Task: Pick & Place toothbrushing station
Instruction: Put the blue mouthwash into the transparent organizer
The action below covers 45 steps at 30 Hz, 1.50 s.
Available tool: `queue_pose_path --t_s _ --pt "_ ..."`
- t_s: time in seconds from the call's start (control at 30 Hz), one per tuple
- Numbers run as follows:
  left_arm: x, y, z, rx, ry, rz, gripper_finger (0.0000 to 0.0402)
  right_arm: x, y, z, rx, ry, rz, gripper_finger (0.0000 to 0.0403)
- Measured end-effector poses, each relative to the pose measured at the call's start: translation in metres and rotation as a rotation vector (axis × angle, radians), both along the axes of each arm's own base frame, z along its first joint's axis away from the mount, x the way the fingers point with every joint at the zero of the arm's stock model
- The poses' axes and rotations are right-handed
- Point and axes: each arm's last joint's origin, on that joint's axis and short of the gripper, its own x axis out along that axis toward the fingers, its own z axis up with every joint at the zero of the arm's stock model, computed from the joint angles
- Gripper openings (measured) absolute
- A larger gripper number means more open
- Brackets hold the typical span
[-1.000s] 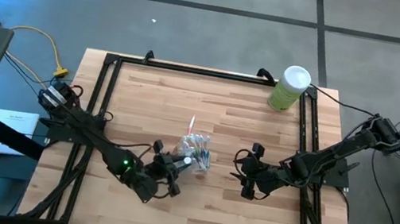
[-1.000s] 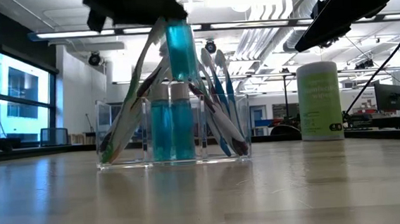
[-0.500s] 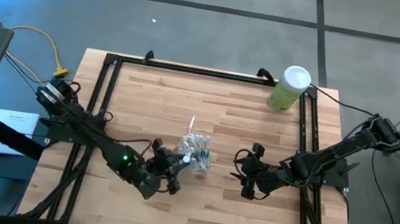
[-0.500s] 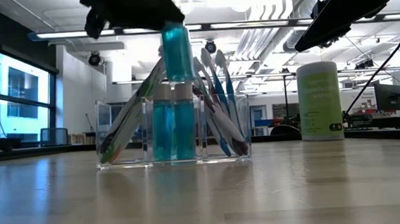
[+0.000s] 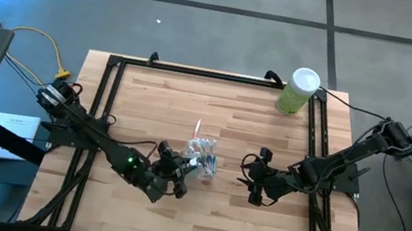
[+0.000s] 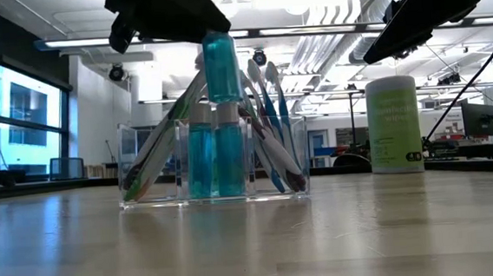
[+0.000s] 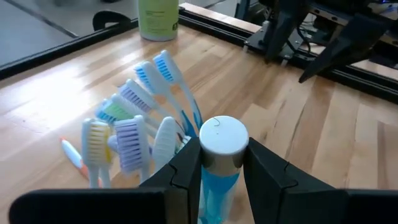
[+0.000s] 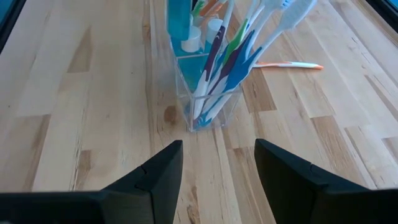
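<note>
The clear holder (image 6: 212,162) stands on its flat base mid-table, with several toothbrushes (image 7: 134,118) leaning in it and two blue tubes (image 6: 215,162) upright inside. My left gripper (image 7: 221,165) is shut on a third blue tube (image 6: 220,66) with a white cap (image 7: 222,135), held over the holder (image 5: 201,158). My right gripper (image 5: 256,178) hangs open to the holder's right, nothing between its fingers (image 8: 158,171). My left gripper pinches the blue tube between its two fingers, on the tube's sides just under the white cap (image 7: 219,177). The fingers come nearly level from the table's near left, slanting slightly down. The tube hangs upright, cap up, its lower end (image 6: 223,94) just above the holder's tubes.
A loose toothbrush (image 8: 287,65) lies flat on the wood just beyond the holder. A tall green canister (image 5: 299,90) with a white lid stands at the far right corner. A black frame (image 5: 115,64) runs around the tabletop.
My left gripper has rolled and tipped at the wrist while staying over the holder. The blue tube in it has sunk a little toward the holder's tubes.
</note>
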Motion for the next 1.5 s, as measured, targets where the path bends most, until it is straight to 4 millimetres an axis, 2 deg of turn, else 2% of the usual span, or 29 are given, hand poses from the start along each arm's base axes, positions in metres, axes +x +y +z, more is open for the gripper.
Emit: queue_pose_path --t_s 0.17,0.43,0.87,1.17,1.5 --pt "0.001 -0.005 0.002 0.057 0.002 -0.043 0.0083 0.0 0.0 0.0 -0.001 0.0 0.001 0.0191" --pt "0.004 -0.01 0.006 0.04 -0.03 -0.121 0.0083 0.0 0.0 0.0 -0.005 -0.001 0.0 0.0191" --pt "0.003 0.002 -0.003 -0.013 0.04 -0.049 0.0083 0.0 0.0 0.0 -0.005 -0.001 0.0 0.0191" --pt "0.001 0.004 -0.004 0.041 0.058 -0.024 0.0083 0.0 0.0 0.0 -0.005 -0.001 0.0 0.0191" --pt "0.0 0.004 -0.008 0.023 0.096 -0.043 0.0083 0.0 0.0 0.0 -0.005 -0.001 0.0 0.0191"
